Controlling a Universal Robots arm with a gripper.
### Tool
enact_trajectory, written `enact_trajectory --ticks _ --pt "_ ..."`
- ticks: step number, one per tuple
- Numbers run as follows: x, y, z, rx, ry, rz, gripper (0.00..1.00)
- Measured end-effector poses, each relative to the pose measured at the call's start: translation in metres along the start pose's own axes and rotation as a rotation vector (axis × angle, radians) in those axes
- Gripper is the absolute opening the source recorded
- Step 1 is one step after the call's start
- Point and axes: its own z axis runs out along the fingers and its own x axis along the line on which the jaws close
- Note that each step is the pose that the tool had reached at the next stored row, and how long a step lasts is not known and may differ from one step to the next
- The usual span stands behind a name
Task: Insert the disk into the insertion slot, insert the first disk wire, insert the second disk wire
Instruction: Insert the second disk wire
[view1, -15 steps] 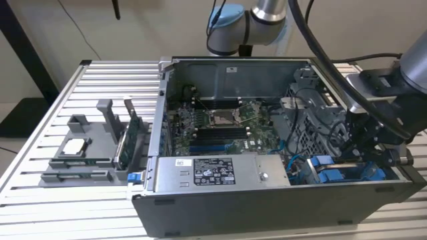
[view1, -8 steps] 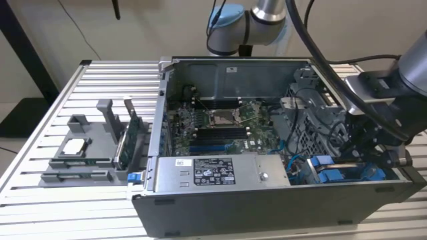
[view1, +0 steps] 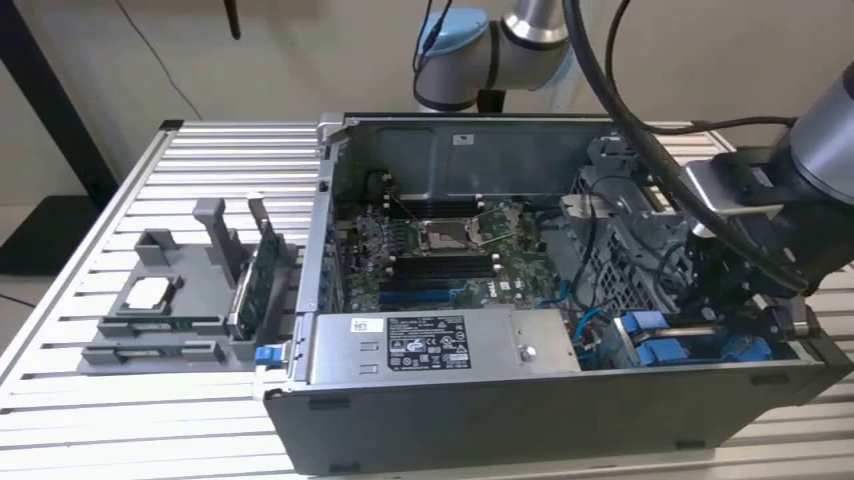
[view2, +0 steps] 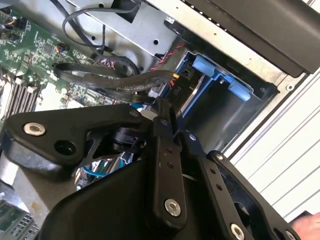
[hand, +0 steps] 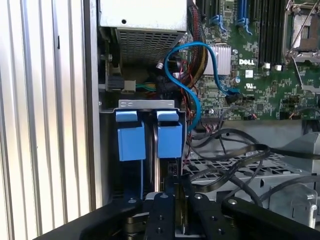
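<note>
The insertion slot (hand: 147, 104) is a grey metal bay at the open case's corner, on the exterior view's right (view1: 627, 345). Two blue carriers stand side by side in it. The disk (hand: 170, 140) sits in one of them, seen edge-on, with its blue tab also visible in the second wrist view (view2: 220, 75). My gripper (hand: 178, 194) reaches down into the bay at the end of this disk (view1: 721, 305). Its black fingers (view2: 162, 125) stand close together. Black disk wires (hand: 225, 167) loop across the drive cage and run up to the fingertips (view2: 120, 82). What lies between the tips is mostly hidden.
A grey power-supply box (view1: 427, 345) fills the case's near side beside the bay. The green motherboard (view1: 441, 240) lies behind it, with a blue cable (hand: 200, 50) arching over. A grey fixture (view1: 174, 300) with parts stands on the slatted table (view1: 134, 420) on the exterior view's left.
</note>
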Motion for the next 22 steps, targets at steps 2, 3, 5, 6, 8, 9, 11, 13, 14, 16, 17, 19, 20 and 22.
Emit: enact_trajectory --ticks 2,3,5,6,8,9,11,13,14,16,17,19,20,22 --pt "-0.0010 -0.0002 -0.0057 0.0000 0.0008 0.000 0.24" --pt "-0.0015 -0.0004 -0.0088 0.0000 0.0008 0.000 0.24" --pt "-0.0024 -0.0005 -0.0138 -0.0001 0.0009 0.000 0.24" --pt "-0.0027 -0.0006 -0.0153 -0.0001 0.0010 0.000 0.24" --pt "-0.0033 -0.0007 -0.0185 0.0000 0.0014 0.000 0.24" --pt "-0.0036 -0.0007 -0.0201 0.0000 0.0017 0.000 0.24" --pt "-0.0042 -0.0008 -0.0239 0.0000 0.0017 0.000 0.24" --pt "-0.0049 -0.0009 -0.0278 0.0000 0.0019 0.000 0.24" --pt "-0.0052 -0.0010 -0.0299 0.0000 0.0021 0.000 0.24" --pt "-0.0059 -0.0011 -0.0336 0.0000 0.0028 0.000 0.24" --pt "-0.0061 -0.0012 -0.0351 0.0001 0.0031 0.000 0.24" --pt "-0.0064 -0.0012 -0.0366 0.0001 0.0035 0.000 0.24" --pt "-0.0064 -0.0012 -0.0367 0.0000 0.0036 0.000 0.24" --pt "-0.0065 -0.0012 -0.0369 0.0001 0.0038 0.000 0.24"
